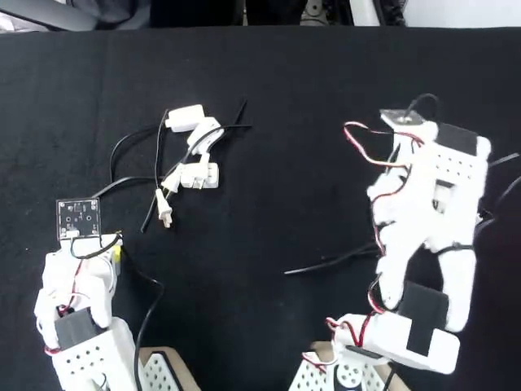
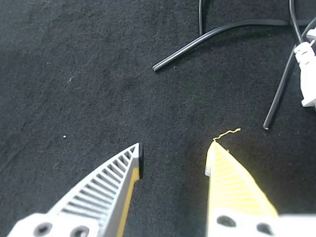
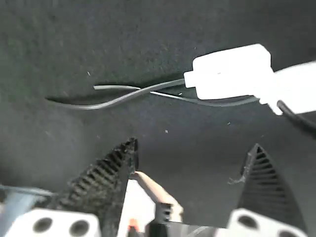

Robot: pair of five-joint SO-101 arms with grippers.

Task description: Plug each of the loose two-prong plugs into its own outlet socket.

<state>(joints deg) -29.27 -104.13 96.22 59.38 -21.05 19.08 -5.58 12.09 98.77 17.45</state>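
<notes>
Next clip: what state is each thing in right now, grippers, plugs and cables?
left gripper: open, empty, over bare cloth.
right gripper: open, empty.
loose plug: lying on the cloth, in no socket.
white plug and socket pile: tangled together; mated or not, cannot tell.
black cable: slack, its cut end free.

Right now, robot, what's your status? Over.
Left gripper open, nothing held. Right gripper open, nothing held. Plugs and sockets heaped together, untouched. Black cords tangled through the heap.

Matt black cloth (image 1: 309, 98), seemingly plastic plugs (image 1: 199, 175)
</notes>
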